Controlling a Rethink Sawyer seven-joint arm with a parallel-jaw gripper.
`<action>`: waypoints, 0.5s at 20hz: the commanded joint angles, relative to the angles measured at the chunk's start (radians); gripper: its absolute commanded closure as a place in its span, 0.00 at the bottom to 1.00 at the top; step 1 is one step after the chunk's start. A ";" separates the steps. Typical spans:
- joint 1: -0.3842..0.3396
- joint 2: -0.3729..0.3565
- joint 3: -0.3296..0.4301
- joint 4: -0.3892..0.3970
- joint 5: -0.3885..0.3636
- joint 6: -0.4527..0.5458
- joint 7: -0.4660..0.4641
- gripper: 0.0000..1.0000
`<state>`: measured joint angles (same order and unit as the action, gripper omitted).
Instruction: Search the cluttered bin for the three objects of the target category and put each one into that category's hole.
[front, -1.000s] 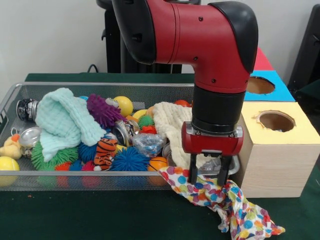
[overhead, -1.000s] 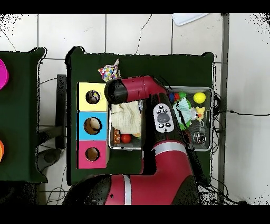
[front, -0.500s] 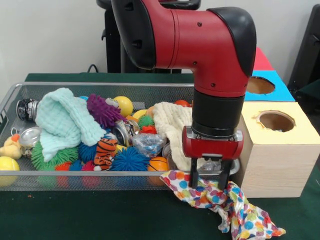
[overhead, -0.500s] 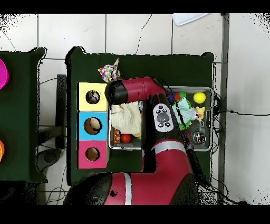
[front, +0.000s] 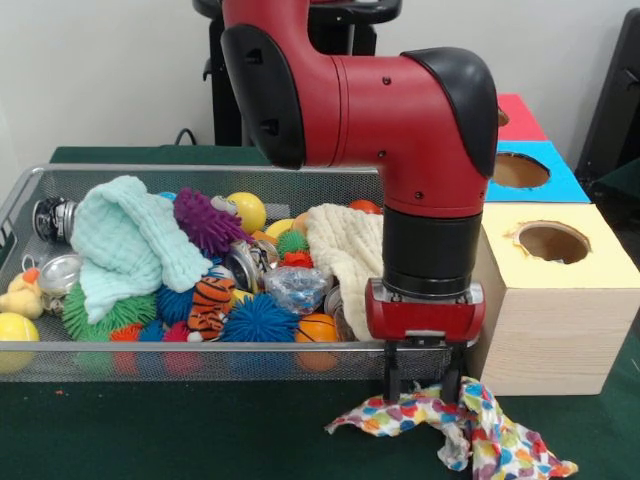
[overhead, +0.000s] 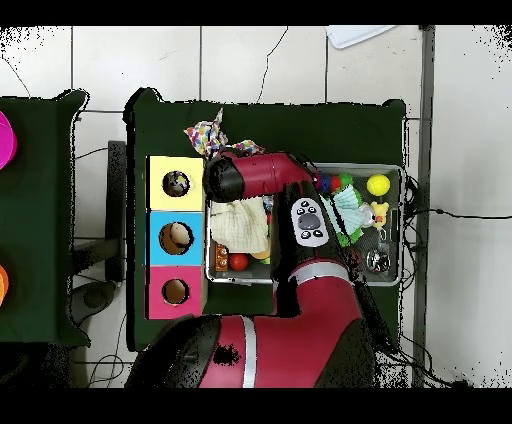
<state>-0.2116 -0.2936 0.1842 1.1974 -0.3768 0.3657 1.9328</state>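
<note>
My worktop (front: 150, 430) is covered in dark green; on it sits a big wire bin (front: 200, 358) full of toys: a mint green cloth (front: 125, 245), a cream cloth (front: 345, 250), a purple spiky toy (front: 205, 220), a blue spiky ball (front: 258, 318), a tiger toy (front: 210, 303), a yellow ball (front: 248, 210) and shiny cans (front: 52, 218); beside the bin stands a wooden box with a yellow hole (front: 553, 242), a blue hole (front: 521, 170) and a red top (front: 520, 120); my claw (front: 423, 385) is down in front of the bin, open over the spotty cloth (front: 450, 425), which lies crumpled on the worktop, outside the bin.
</note>
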 joint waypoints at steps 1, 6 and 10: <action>-0.035 0.065 0.061 0.080 -0.029 -0.022 -0.003 0.00; -0.034 0.061 0.066 0.081 -0.035 -0.021 -0.022 1.00; -0.031 0.060 0.063 0.080 -0.032 -0.017 -0.015 1.00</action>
<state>-0.2198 -0.2823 0.1894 1.1973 -0.3766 0.3323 1.9330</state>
